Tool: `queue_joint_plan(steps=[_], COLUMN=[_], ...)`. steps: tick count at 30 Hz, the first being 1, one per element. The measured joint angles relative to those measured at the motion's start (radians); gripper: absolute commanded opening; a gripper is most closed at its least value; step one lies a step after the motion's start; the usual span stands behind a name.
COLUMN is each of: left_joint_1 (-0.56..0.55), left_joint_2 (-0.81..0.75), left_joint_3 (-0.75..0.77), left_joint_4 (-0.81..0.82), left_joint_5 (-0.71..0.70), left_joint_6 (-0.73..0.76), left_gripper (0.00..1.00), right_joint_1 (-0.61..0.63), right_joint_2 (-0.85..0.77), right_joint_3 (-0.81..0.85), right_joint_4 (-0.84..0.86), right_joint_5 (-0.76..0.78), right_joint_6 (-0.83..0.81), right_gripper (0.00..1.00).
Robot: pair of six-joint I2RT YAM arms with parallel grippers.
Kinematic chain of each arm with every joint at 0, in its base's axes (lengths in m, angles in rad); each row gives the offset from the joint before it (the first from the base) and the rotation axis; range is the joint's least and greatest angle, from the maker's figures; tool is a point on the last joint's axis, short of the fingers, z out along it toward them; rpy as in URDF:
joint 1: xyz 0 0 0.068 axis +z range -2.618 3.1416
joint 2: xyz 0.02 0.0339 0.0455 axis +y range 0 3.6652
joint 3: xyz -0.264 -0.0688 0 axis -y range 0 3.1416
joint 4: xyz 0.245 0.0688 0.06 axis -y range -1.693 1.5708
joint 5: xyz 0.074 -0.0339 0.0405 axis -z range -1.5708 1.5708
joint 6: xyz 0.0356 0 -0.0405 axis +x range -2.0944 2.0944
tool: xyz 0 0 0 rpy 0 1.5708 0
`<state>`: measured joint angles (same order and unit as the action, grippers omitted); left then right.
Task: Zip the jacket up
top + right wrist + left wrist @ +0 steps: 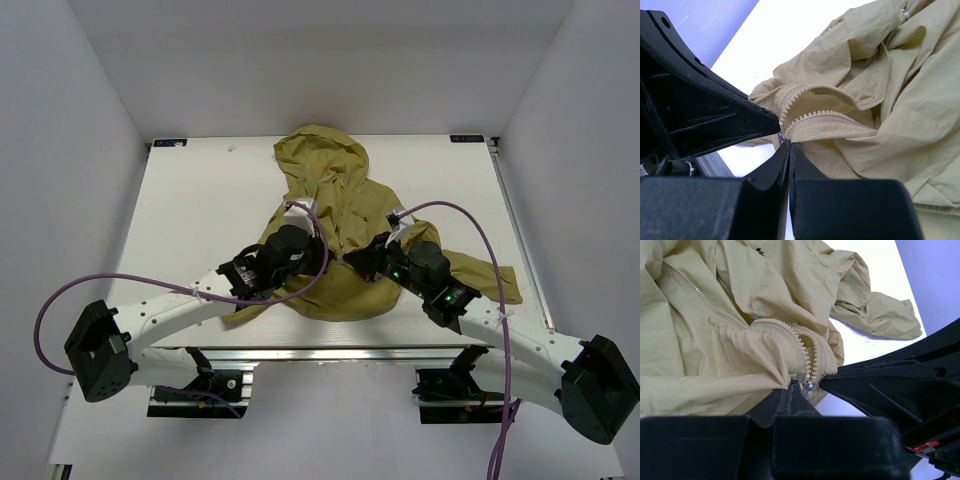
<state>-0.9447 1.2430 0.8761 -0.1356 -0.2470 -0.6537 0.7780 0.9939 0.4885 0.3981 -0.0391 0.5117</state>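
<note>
The jacket [335, 195] lies crumpled in the middle of the table [200, 200], hood toward the far edge; the left gripper [792, 388] and right gripper [789, 148] meet at its near-edge hem, each pinched tight on fabric beside the zipper [801, 347].

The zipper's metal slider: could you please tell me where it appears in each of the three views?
Top external: hidden where the left gripper and right gripper meet on the jacket.
Left wrist: the slider sits at centre, between both grippers' tips.
Right wrist: the slider sits left of centre, between the tips.
Shared landmark: the two grippers' meeting point at the jacket's hem.
</note>
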Motion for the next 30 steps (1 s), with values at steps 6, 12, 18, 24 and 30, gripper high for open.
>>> queue_joint_plan(steps=[6, 12, 18, 24, 30], left_joint_1=[0.000, 0.000, 0.000, 0.000, 0.000], left_joint_2=[0.000, 0.008, 0.019, 0.019, 0.002], left_joint_3=[0.000, 0.004, 0.004, 0.004, -0.004], left_joint_4=[0.000, 0.002, -0.001, -0.006, -0.027], left_joint_5=[0.003, 0.027, 0.049, 0.066, 0.108], left_joint_6=[0.010, 0.022, 0.031, 0.051, 0.115], left_gripper=[0.00, 0.00, 0.00, 0.00, 0.00], right_joint_1=[0.000, 0.000, -0.002, -0.004, -0.009], right_joint_2=[0.000, 0.000, 0.013, 0.014, 0.024], right_joint_3=[0.008, 0.009, 0.016, 0.017, 0.039], right_joint_4=[-0.007, -0.007, -0.007, -0.006, -0.024], right_joint_5=[0.003, 0.002, 0.008, 0.013, 0.007], right_joint_6=[-0.007, -0.015, -0.015, -0.015, -0.024], right_gripper=[0.00, 0.00, 0.00, 0.00, 0.00])
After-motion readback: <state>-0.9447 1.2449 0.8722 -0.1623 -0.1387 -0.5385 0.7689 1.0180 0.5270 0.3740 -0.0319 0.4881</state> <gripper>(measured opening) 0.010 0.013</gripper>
